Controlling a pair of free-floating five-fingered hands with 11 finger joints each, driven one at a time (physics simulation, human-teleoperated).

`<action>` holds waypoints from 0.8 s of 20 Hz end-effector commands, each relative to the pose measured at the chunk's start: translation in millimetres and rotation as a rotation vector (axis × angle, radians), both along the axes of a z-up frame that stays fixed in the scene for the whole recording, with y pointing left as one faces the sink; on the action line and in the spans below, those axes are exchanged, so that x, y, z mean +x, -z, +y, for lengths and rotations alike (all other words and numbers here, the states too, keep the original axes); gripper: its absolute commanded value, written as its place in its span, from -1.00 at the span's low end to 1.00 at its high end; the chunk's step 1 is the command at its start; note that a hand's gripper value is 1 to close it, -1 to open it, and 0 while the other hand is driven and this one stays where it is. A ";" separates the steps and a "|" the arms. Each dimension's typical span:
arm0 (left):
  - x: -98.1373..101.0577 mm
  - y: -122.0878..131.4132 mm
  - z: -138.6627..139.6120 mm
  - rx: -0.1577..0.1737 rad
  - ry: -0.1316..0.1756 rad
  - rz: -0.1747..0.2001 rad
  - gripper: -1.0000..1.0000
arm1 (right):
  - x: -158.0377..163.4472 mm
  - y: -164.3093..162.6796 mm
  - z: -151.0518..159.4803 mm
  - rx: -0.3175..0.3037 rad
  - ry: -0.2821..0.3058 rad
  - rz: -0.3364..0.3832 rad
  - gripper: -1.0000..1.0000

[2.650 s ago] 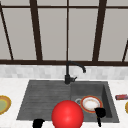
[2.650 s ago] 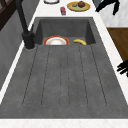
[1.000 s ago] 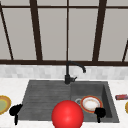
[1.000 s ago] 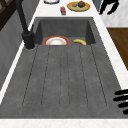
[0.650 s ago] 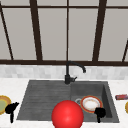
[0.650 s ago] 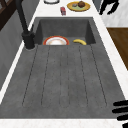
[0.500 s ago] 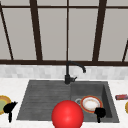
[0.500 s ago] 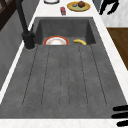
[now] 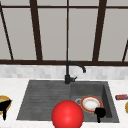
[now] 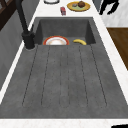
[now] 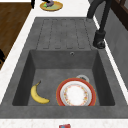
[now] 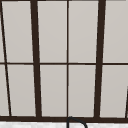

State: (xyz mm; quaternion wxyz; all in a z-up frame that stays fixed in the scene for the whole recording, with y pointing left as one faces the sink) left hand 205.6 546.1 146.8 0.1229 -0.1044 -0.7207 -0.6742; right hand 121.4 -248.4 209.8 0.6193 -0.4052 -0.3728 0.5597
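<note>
The grey sink (image 9: 37, 100) is filling the counter's middle, a red ball (image 9: 67, 115) showing at its front edge. At the counter's left end a yellow plate (image 9: 2, 99) is lying flat. The left hand (image 9: 4, 107) is hovering at its rim, fingers hanging loose, gripping nothing. I'd be lowering squarely onto that rim, keeping it level. The right hand (image 9: 100, 112) is idling by the basin, fingers slack.

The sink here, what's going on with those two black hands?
The left hand is at the far left of the counter, over a yellow plate that holds some food. The right hand hangs at the front right corner of the sink, just in front of a red-rimmed plate lying in the basin. A banana lies beside that plate. Neither hand holds anything.
</note>
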 end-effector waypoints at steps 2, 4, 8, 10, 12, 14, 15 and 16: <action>11.8 0.8 23.7 0.030 0.045 -0.015 -1.00 | 0.0 0.0 0.0 0.000 0.000 0.000 0.00; 16.3 2.0 34.4 0.031 0.041 -0.013 -1.00 | 0.0 0.0 0.0 0.000 0.000 0.000 0.00; 25.1 2.2 54.5 0.048 0.039 -0.017 -1.00 | 0.0 0.0 0.0 0.000 0.000 0.000 0.00; 28.8 2.1 64.8 0.059 0.036 -0.018 -1.00 | 0.0 0.0 0.0 0.000 0.000 0.000 0.00; 32.7 3.1 75.1 0.073 0.031 -0.014 -1.00 | 0.0 0.0 0.0 0.000 0.000 0.000 0.00; 38.6 4.0 81.7 0.074 0.044 -0.013 -1.00 | 0.0 0.0 0.0 0.000 0.000 0.000 0.00; 41.5 3.4 84.3 0.080 0.050 -0.016 -1.00 | 0.0 0.0 0.0 0.000 0.000 0.000 0.00; 43.8 4.7 89.5 0.089 0.042 -0.013 -1.00 | 0.0 0.0 0.0 0.000 0.000 0.000 0.00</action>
